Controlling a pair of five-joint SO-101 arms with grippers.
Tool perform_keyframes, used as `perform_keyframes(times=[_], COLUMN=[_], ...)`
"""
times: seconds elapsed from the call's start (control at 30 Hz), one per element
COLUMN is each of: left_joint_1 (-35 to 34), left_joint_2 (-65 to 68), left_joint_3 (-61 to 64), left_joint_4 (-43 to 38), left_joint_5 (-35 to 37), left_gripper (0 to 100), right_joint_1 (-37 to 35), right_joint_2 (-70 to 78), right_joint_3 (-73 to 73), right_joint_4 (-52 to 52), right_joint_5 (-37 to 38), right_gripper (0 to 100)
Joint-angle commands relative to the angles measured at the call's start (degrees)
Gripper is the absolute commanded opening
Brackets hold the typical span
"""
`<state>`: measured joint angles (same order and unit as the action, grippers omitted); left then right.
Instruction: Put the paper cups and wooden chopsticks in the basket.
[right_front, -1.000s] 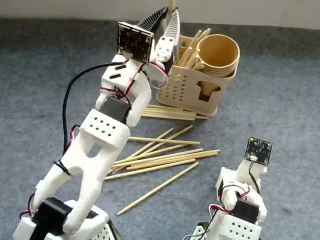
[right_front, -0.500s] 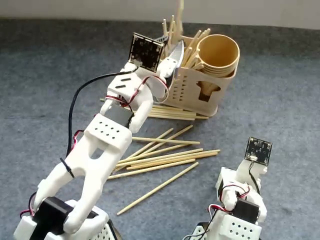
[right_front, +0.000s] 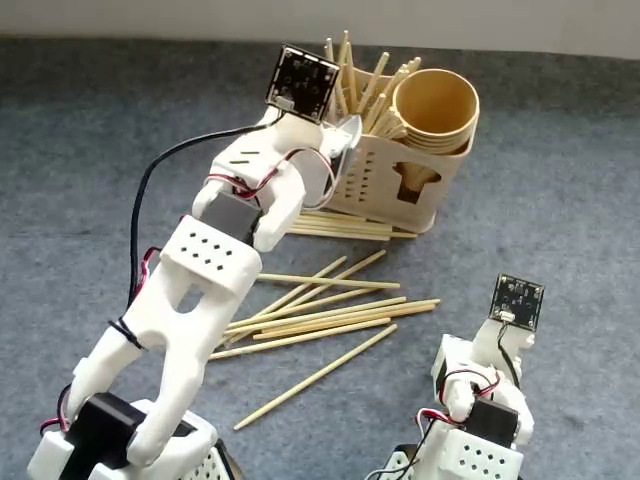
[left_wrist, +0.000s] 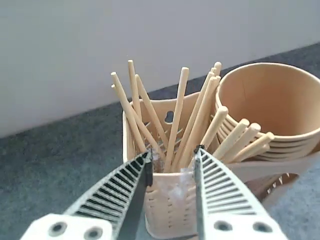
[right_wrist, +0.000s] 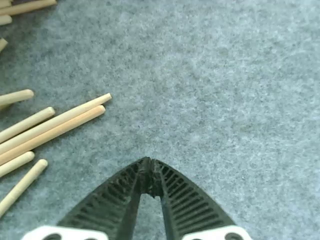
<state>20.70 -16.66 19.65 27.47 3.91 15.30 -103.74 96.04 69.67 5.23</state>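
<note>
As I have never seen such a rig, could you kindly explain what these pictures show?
These are two small white robot arms side by side on a grey mat. The high view looks down from a fixed camera. Each wrist view comes from a camera on one arm's wrist. The left end effector is open at the rim of the basket and appears to hold nothing. The basket already contains stacked paper cups and standing chopsticks. The right end effector is shut and empty above the mat. Many loose chopsticks lie on the mat beside the basket.
</note>
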Motion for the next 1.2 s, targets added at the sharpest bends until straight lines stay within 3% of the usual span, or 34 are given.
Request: perform_keyframes(times=[0.0, 0.17, 0.33, 0.6, 0.93, 1.03, 1.17], left_joint_1=[1.54, 1.63, 4.44, 5.58, 6.11, 6.2, 9.71], left_joint_2=[-1.71, -8.75, -17.54, -27.47, -33.54, -33.63, -33.54], left_joint_3=[-3.82, -1.8, 4.18, 16.31, 28.7, 29.05, 29.23], left_joint_4=[4.92, 11.52, 16.09, 18.2, 18.37, 21.45, 28.04], left_joint_5=[0.18, 0.0, -5.71, -9.14, -9.14, -9.76, -16.0], left_gripper=[14, 15, 14, 14, 15, 15, 15], right_joint_1=[0.57, 0.57, 0.57, 0.57, 0.57, 0.57, 0.57], right_joint_2=[-0.31, -0.31, -0.31, -0.31, -0.31, -0.31, -0.31], right_joint_3=[8.75, 8.75, 8.75, 8.75, 8.75, 8.75, 8.75], right_joint_4=[0.31, 0.31, 0.31, 0.31, 0.31, 0.31, 0.31], right_joint_5=[0.0, 0.0, 0.0, 0.0, 0.0, 0.0, 0.0], right_gripper=[0.5, 0.5, 0.5, 0.5, 0.5, 0.5, 0.5])
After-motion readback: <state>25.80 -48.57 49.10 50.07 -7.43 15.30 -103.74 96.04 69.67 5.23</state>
